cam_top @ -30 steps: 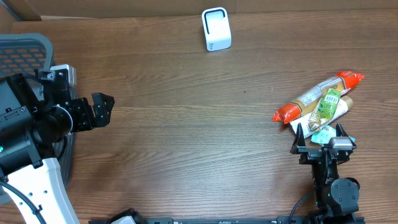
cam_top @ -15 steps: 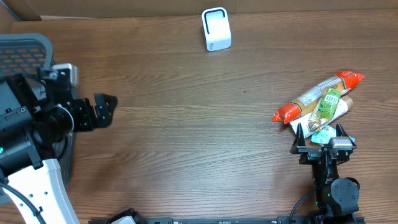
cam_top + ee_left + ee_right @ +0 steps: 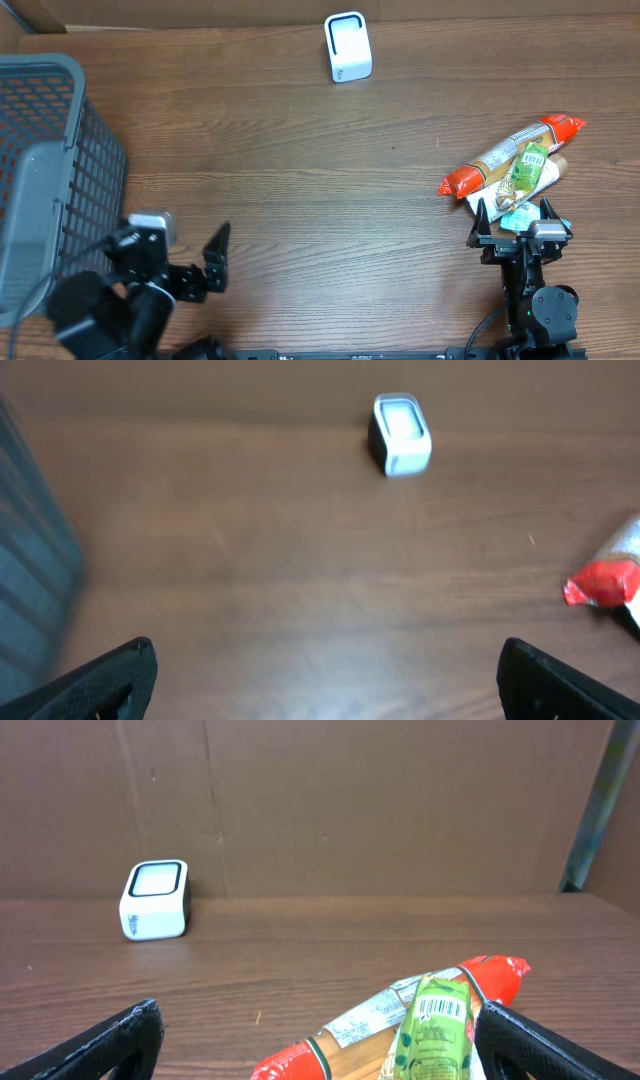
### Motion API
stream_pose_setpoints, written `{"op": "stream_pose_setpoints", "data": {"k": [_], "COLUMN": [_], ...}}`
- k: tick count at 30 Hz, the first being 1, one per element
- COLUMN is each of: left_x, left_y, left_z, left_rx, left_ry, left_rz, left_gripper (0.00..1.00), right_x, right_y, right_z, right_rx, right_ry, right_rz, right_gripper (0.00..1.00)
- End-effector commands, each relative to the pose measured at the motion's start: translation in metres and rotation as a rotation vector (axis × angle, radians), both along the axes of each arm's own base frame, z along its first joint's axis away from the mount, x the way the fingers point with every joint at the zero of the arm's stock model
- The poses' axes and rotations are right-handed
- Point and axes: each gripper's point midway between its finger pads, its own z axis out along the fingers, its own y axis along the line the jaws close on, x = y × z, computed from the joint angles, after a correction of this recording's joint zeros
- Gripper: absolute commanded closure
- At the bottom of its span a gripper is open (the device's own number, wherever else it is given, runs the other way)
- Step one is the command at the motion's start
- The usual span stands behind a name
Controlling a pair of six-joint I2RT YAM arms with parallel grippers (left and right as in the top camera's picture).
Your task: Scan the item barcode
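A white barcode scanner (image 3: 348, 46) stands upright at the far middle of the table, and it also shows as the scanner (image 3: 401, 433) and the scanner (image 3: 155, 899). The items lie in a pile at the right: a long pasta packet with red ends (image 3: 510, 150) and a green packet (image 3: 527, 165) across it. Its printed barcode faces up on the green packet (image 3: 437, 1020). My right gripper (image 3: 520, 222) stands open just in front of the pile, holding nothing. My left gripper (image 3: 205, 270) is open and empty at the near left, far from the items.
A grey mesh basket (image 3: 40, 170) fills the left side; its wall (image 3: 30, 590) shows blurred beside my left fingers. A cardboard wall (image 3: 350, 800) closes the far edge behind the scanner. A white packet (image 3: 548, 180) lies under the green one.
My left arm has swung from above the basket down to the near edge of the table, uncovering the basket. The right arm and the items have not moved.
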Motion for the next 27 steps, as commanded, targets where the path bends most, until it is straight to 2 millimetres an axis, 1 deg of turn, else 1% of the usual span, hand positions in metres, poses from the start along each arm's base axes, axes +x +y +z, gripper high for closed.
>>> {"op": "stream_pose_setpoints", "data": {"k": [1, 4, 8, 9, 11, 12, 15, 17, 20, 22, 27], "left_x": [-0.004, -0.002, 0.000, -0.001, -0.002, -0.002, -0.003, -0.004, -0.003, -0.002, -0.001], "left_y": [-0.003, -0.002, -0.001, -0.001, -0.004, -0.008, -0.031, -0.041, -0.041, -0.040, -0.044], "left_z": [-0.058, -0.094, -0.130, -0.136, -0.139, -0.138, -0.126, -0.122, -0.126, -0.133, -0.138], "left_rx": [-0.165, -0.215, -0.244, -0.251, -0.256, -0.241, -0.146, -0.113, -0.084, -0.065, -0.083], "left_ry": [0.102, 0.170, 0.238, 0.253, 0.264, 0.254, 0.159, 0.114, 0.097, 0.096, 0.085], "left_rz": [0.062, 0.079, 0.083, 0.085, 0.071, 0.033, -0.201, -0.291, -0.313, -0.327, -0.349], "left_gripper": [0.00, 0.00, 0.00, 0.00, 0.00, 0.00, 0.00, 0.00, 0.01, 0.00, 0.00], "right_x": [0.000, 0.000, 0.000, 0.000, 0.000, 0.000, 0.000, 0.000, 0.000, 0.000, 0.000], "right_y": [0.001, 0.001, 0.001, 0.001, 0.001, 0.001, 0.001, 0.001, 0.001, 0.001, 0.001], "right_z": [-0.001, -0.001, -0.001, -0.001, -0.001, -0.001, -0.001, -0.001, -0.001, -0.001, -0.001], "right_rx": [-0.003, -0.003, -0.003, -0.003, -0.003, -0.003, -0.003, -0.003, -0.003, -0.003, -0.003], "right_ry": [-0.006, -0.006, -0.006, -0.006, -0.006, -0.006, -0.006, -0.006, -0.006, -0.006, -0.006], "right_rz": [0.006, 0.006, 0.006, 0.006, 0.006, 0.006, 0.006, 0.006, 0.006, 0.006, 0.006], "right_gripper": [0.00, 0.00, 0.00, 0.00, 0.00, 0.00, 0.00, 0.00, 0.00, 0.00, 0.00]}}
